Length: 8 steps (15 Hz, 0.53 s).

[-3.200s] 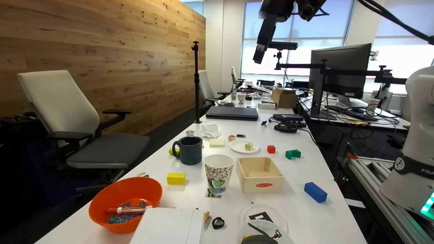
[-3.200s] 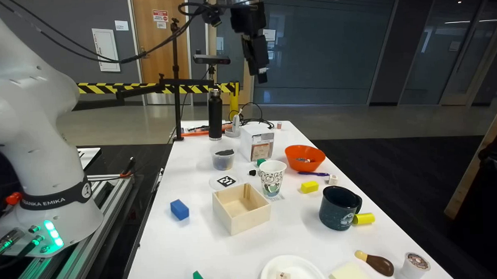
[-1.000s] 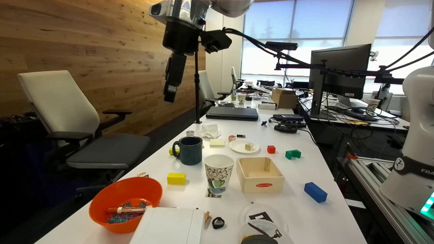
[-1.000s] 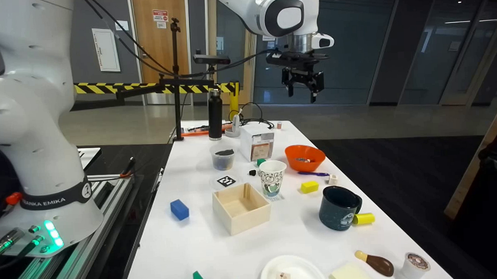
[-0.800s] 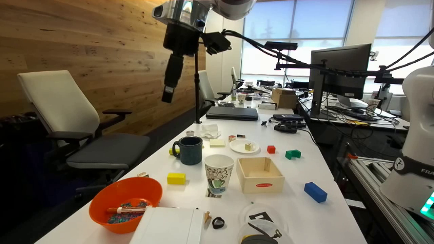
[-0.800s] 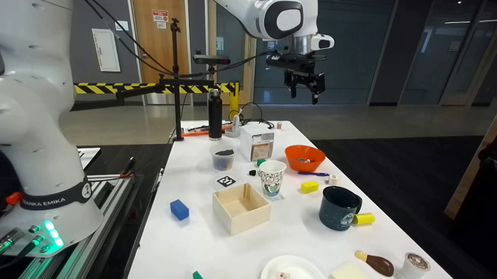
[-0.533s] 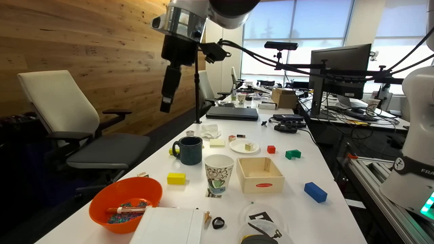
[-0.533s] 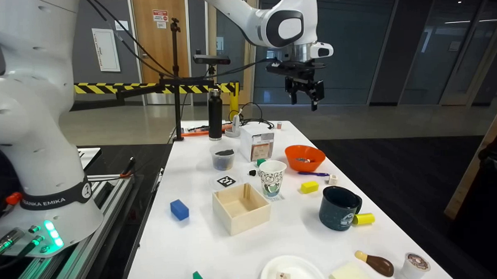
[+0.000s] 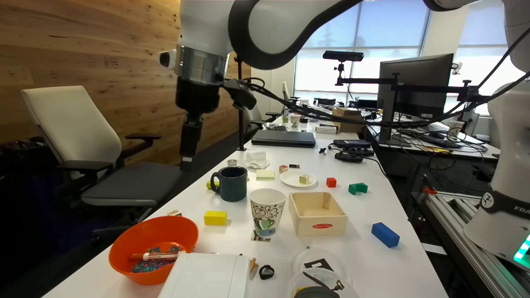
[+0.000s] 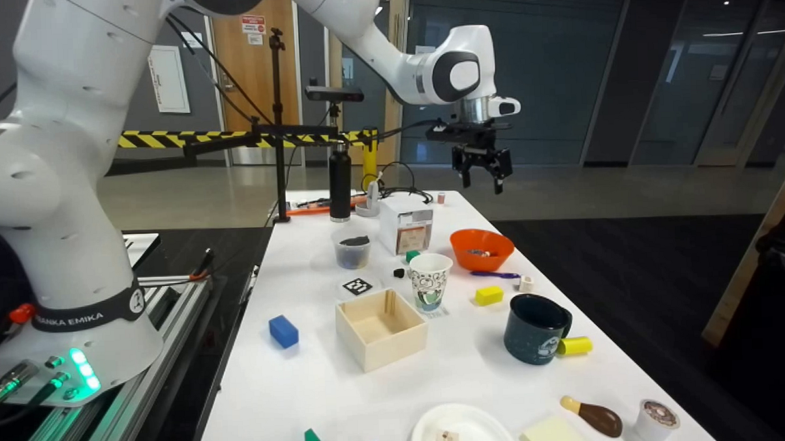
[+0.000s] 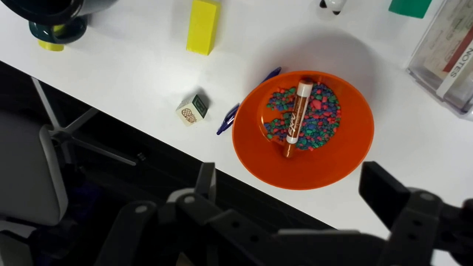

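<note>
My gripper hangs open in the air, its fingers wide apart with nothing between them. In the wrist view an orange bowl lies just beyond the fingertips, on the white table. Inside it a brown-and-white marker rests on small coloured pebbles. Beside the bowl are a blue pen, partly hidden by the rim, and a letter block. A yellow block is farther off. In both exterior views the gripper is well above the table, near the bowl's side.
A dark mug, a paper cup and a wooden box stand along the table. A clear box sits by the bowl. The table edge runs under the gripper, with a chair beyond it.
Over the last seconds my gripper has swung across toward the chair side of the table. During the last second it has come lower. It has stayed open, and the table's objects have kept their places.
</note>
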{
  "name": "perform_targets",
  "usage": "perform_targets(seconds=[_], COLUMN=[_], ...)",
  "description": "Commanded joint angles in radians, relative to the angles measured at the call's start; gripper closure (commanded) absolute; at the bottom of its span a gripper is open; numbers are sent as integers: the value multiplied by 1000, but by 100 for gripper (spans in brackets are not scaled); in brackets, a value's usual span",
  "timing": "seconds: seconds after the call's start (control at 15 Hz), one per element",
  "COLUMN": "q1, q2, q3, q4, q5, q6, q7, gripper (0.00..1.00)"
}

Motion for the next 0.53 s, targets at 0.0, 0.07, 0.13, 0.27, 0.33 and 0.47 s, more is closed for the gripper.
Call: perform_targets(seconds=[0.0,0.07,0.13,0.27,0.33,0.47], q1=[56,64,69,78,79,77], q2=[126,155,178,219,237,268], q3=[-23,-23,-22,-22,-21,-16], q4=[175,214,247,305,334,383], q5=[-51,-43,-33,-22,-13,2], q6=[-30,-38,-43,-58,-88,-149], q7=[67,67,67,67,66,59], gripper=[0,0,0,0,0,0])
